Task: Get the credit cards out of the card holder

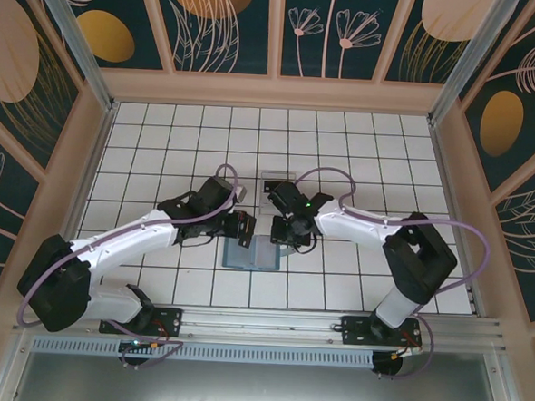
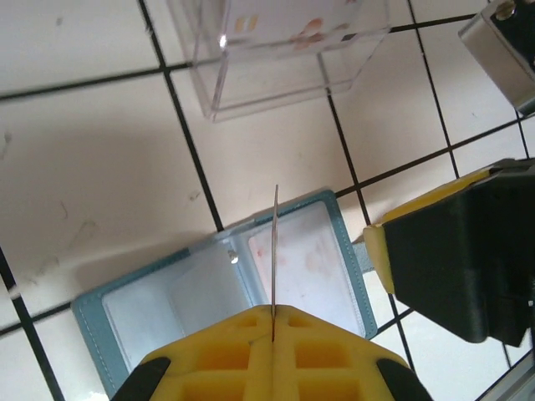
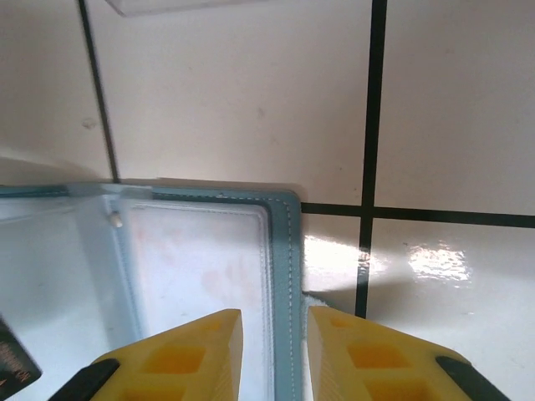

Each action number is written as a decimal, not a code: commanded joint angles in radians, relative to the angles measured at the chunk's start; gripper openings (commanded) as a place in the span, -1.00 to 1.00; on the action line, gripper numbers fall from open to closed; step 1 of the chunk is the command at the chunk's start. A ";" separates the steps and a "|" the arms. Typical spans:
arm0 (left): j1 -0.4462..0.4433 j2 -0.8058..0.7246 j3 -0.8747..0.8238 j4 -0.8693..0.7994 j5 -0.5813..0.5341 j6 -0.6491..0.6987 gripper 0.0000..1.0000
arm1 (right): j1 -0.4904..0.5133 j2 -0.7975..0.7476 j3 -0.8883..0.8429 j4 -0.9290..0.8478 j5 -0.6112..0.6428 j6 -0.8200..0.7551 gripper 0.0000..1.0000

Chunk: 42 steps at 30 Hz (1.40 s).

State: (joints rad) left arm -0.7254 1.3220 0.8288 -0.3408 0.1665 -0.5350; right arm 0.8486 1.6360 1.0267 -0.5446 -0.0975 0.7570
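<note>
While left tool (image 2: 272, 312) pinches credit card (image 2: 275, 246) edge-on | card holder (image 2: 322, 255) open

Card holder (image 1: 253, 252) on table (image 1: 163, 130), tray (image 1: 272, 183) just behind; credit card (image 2: 275, 251) in left hand (image 2: 272, 312).

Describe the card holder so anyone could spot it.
On the white tiled table, look near the middle, on the robot's side of the clear plastic tray. The teal-blue bifold wallet lies open, grey-blue inside up; unlike the boxy transparent tray, it is flat and opaque.
</note>
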 commanded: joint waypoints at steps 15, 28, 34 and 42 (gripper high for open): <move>0.003 0.147 0.315 -0.073 -0.057 0.855 -1.00 | -0.143 -0.230 -0.079 -0.069 0.063 -0.057 -0.44; 0.017 0.436 0.687 -0.350 -0.072 1.317 -1.00 | -0.234 -0.349 -0.135 -0.104 0.071 -0.079 -0.44; 0.042 0.645 0.994 -0.612 0.006 1.373 -1.00 | -0.258 -0.385 -0.161 -0.108 0.068 -0.079 -0.44; 0.051 0.862 1.303 -0.792 0.008 1.388 -1.00 | -0.284 -0.409 -0.183 -0.109 0.062 -0.079 -0.44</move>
State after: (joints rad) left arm -0.6796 2.1521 2.0731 -1.0054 0.1501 0.8158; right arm 0.5751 1.2564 0.8574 -0.6304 -0.0525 0.6865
